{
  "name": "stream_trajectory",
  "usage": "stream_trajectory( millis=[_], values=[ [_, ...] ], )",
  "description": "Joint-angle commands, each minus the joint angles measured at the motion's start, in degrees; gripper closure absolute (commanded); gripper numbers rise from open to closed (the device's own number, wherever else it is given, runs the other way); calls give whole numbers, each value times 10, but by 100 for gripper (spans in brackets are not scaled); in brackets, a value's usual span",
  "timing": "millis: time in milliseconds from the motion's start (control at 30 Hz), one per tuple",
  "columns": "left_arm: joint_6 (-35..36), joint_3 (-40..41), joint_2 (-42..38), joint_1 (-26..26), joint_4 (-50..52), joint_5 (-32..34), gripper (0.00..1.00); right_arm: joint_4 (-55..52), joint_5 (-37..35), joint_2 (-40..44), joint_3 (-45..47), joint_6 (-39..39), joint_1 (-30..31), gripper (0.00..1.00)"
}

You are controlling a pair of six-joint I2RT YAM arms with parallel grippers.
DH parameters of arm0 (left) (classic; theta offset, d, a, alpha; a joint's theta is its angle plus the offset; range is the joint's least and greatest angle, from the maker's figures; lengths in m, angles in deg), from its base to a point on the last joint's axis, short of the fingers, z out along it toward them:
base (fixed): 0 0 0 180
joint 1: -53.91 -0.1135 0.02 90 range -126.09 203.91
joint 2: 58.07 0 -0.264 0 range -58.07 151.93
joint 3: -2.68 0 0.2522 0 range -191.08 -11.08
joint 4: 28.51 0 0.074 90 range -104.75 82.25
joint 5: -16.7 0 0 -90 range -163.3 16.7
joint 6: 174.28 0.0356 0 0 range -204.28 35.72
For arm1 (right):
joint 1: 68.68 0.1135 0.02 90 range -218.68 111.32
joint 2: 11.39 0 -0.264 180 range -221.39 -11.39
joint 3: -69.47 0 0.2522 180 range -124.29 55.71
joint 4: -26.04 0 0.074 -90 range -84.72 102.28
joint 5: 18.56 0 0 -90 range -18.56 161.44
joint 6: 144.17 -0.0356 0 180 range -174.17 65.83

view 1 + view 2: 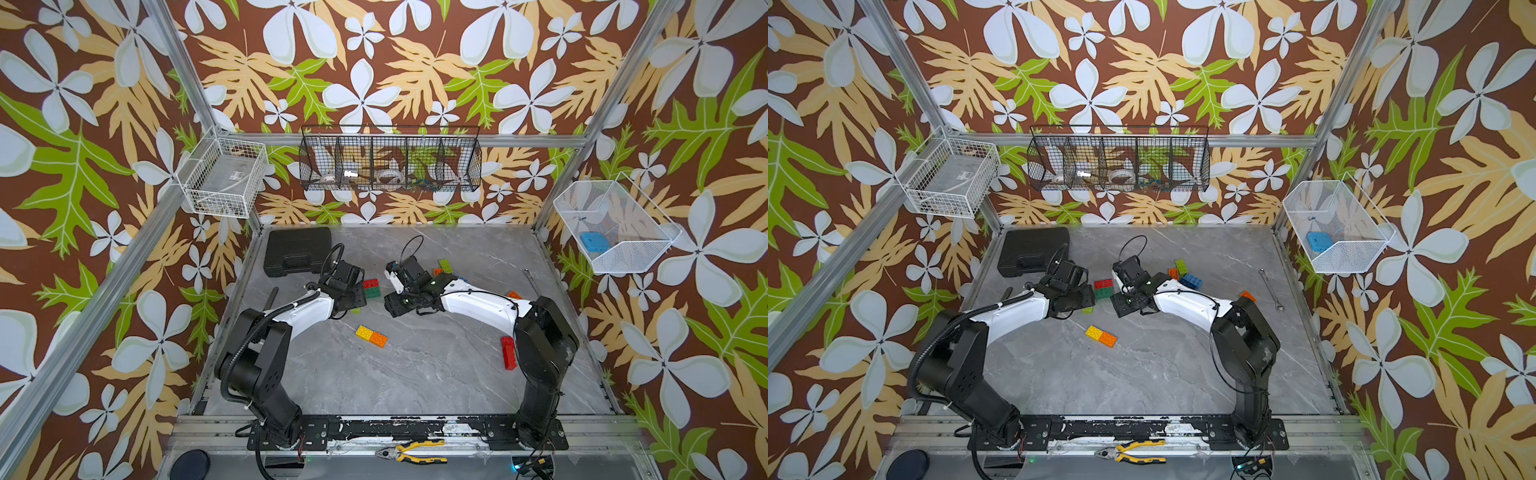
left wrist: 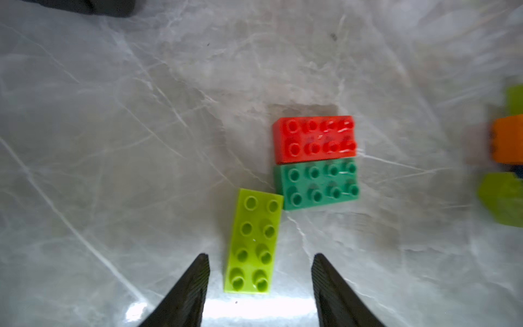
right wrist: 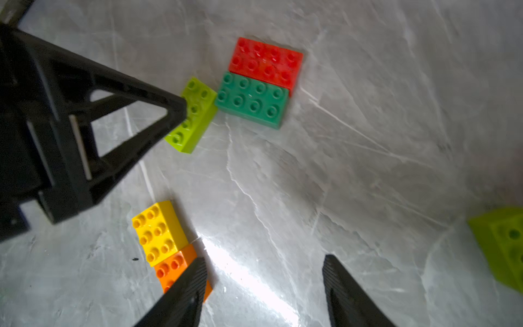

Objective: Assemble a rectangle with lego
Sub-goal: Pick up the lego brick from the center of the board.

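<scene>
A red brick (image 2: 314, 138) and a dark green brick (image 2: 317, 184) lie side by side, long edges touching, on the grey table. A lime brick (image 2: 253, 240) lies with one corner against the green one. My left gripper (image 2: 260, 256) is open, and the lime brick's near end sits between its fingertips with a gap on each side. Beside the pair in a top view, my right gripper (image 3: 264, 257) is open over bare table with nothing between its fingers. A yellow brick (image 3: 158, 232) joined to an orange brick (image 3: 175, 269) lies just beside one right finger.
More lego lies loose: lime (image 1: 444, 264), orange (image 1: 1173, 273) and blue (image 1: 1192, 280) behind the right arm, orange (image 1: 1248, 296), red (image 1: 508, 353) by the right arm's base. A black case (image 1: 297, 251) stands back left, a wrench (image 1: 1271, 291) at the right edge.
</scene>
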Motion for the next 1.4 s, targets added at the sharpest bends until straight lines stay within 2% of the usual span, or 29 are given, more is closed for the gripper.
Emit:
stream_trajectory(
  millis=[0,200,400,667,833,967,1167,1367],
  values=[
    [26,-20,27,4,36,31,40,27,-3,14,21,-27,-3,36],
    [36,-28,60,5,37,35,46,40,-6,30,43,-30,-15,36],
    [43,-42,78,8,32,38,60,46,-4,25,47,-32,-16,37],
    [54,-41,61,10,36,35,88,50,-10,33,61,-35,-19,38],
    [53,-32,-7,31,74,14,94,57,-6,60,85,-42,-36,39],
    [42,-14,-54,79,106,-4,99,69,-3,78,112,-51,-47,41],
    [29,7,-86,148,131,-1,100,84,-1,92,145,-66,-49,41],
    [62,34,-97,154,115,-5,100,93,3,94,164,-78,-49,42]
  ],
)
